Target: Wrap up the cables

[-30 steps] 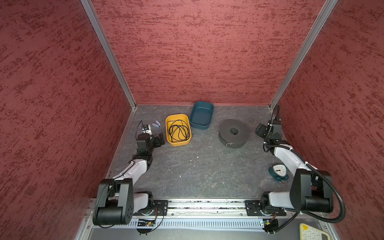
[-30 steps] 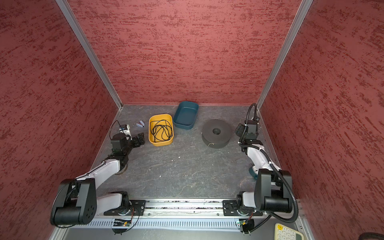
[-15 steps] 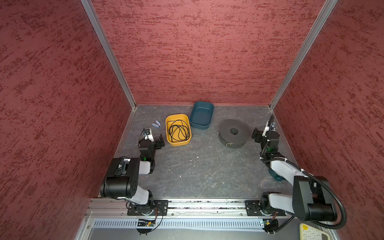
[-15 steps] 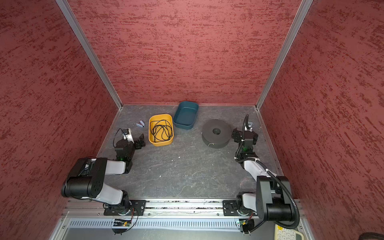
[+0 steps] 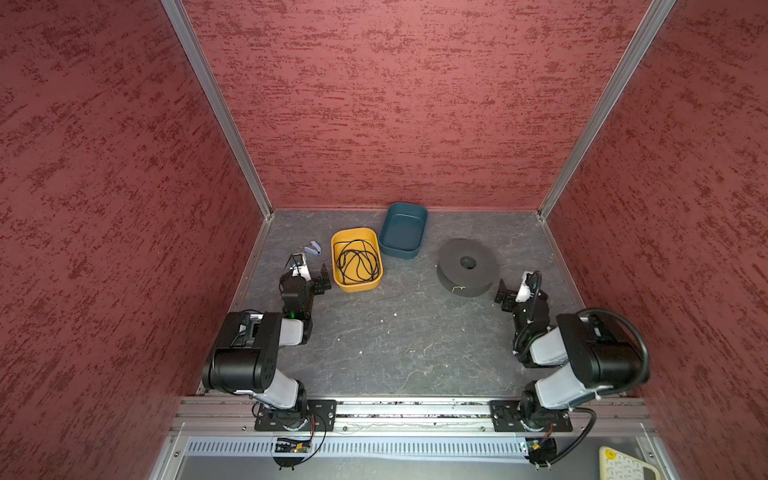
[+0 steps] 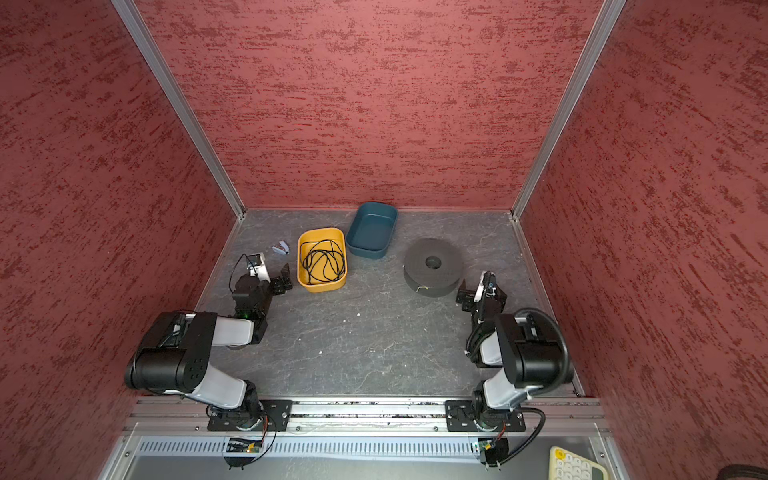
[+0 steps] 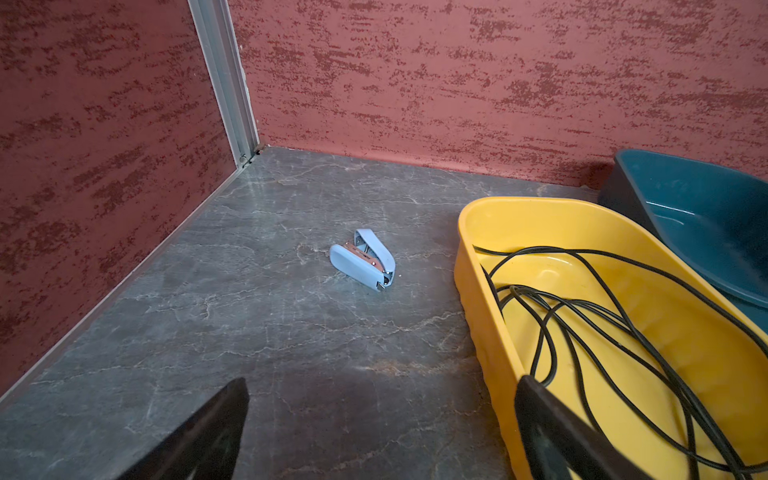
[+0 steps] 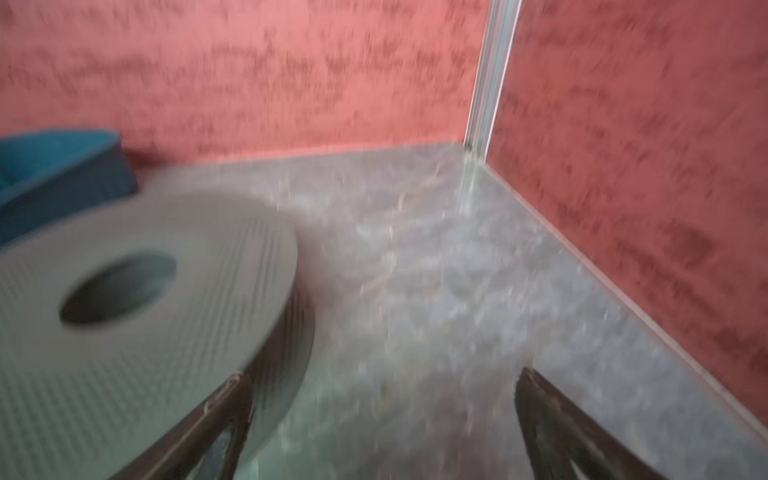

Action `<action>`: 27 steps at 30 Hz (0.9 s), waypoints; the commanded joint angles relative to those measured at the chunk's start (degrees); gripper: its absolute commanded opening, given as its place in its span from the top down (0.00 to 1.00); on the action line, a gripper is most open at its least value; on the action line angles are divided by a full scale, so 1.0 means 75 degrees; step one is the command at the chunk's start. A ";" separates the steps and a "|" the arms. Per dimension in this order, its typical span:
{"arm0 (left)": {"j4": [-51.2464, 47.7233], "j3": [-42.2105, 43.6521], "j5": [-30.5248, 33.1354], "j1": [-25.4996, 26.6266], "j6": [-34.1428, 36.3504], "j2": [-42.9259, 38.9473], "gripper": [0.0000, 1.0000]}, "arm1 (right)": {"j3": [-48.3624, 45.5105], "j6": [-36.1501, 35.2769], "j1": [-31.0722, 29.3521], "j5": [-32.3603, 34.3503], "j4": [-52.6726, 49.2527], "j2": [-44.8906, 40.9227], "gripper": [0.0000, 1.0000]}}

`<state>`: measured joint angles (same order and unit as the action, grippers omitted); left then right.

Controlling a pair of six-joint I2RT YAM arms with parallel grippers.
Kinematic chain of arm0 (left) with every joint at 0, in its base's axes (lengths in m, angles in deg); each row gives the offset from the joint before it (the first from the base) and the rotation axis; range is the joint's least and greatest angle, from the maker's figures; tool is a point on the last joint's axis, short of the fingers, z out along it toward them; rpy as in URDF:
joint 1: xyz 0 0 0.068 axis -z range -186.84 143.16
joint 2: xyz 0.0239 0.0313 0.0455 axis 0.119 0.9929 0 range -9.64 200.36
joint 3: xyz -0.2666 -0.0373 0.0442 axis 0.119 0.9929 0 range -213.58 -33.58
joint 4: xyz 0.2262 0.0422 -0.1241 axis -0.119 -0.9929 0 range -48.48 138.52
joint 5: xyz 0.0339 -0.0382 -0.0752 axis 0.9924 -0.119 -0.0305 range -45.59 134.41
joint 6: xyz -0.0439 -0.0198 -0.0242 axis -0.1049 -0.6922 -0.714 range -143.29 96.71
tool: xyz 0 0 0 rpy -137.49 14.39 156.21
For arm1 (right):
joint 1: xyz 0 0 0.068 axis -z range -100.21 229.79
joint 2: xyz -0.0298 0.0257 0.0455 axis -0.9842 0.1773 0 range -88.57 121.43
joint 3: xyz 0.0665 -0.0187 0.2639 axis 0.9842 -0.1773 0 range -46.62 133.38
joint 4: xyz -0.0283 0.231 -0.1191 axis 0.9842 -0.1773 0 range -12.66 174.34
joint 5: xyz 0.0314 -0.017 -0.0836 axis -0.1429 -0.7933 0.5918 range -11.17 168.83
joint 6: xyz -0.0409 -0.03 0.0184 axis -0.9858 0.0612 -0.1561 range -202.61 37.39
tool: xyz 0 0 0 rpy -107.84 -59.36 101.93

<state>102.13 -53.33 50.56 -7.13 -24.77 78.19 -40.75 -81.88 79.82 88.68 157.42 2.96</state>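
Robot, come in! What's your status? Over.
Left gripper open, right gripper open, empty. Black cable loose in yellow tub. Yellowish wire end on spool. Nothing blocking.

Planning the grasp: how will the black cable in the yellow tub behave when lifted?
The black cable lies in loose, overlapping loops, so it is probably floppy and would sag from one grasp point. Its loops cross inside the yellow tub, so they may come up tangled together. It looks thin, likely light.

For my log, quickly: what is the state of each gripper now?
The left gripper: open, holding nothing.
The right gripper: open, holding nothing.
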 commanded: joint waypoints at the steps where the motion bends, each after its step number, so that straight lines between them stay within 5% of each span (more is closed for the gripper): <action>1: -0.0093 -0.0153 -0.0181 -0.0076 0.0047 0.0009 0.00 | 0.0561 -0.0316 -0.0074 -0.0379 0.0846 -0.0200 0.01; 5: -0.0117 -0.0158 -0.0199 -0.0070 0.0055 0.0010 0.00 | 0.1381 0.0157 0.0280 -0.0529 -0.0920 -0.0354 0.01; 12: -0.0104 -0.0156 -0.0195 -0.0069 0.0046 0.0017 0.00 | 0.1207 0.0503 0.0335 0.0333 -0.0592 -0.0364 0.01; 27: -0.0110 -0.0165 -0.0196 -0.0072 0.0054 0.0015 0.01 | 0.1303 0.0089 0.0236 -0.0478 -0.0749 -0.0348 0.01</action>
<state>101.41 -53.63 49.38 -7.44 -24.77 78.19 -32.03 -79.60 81.74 87.41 151.30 0.69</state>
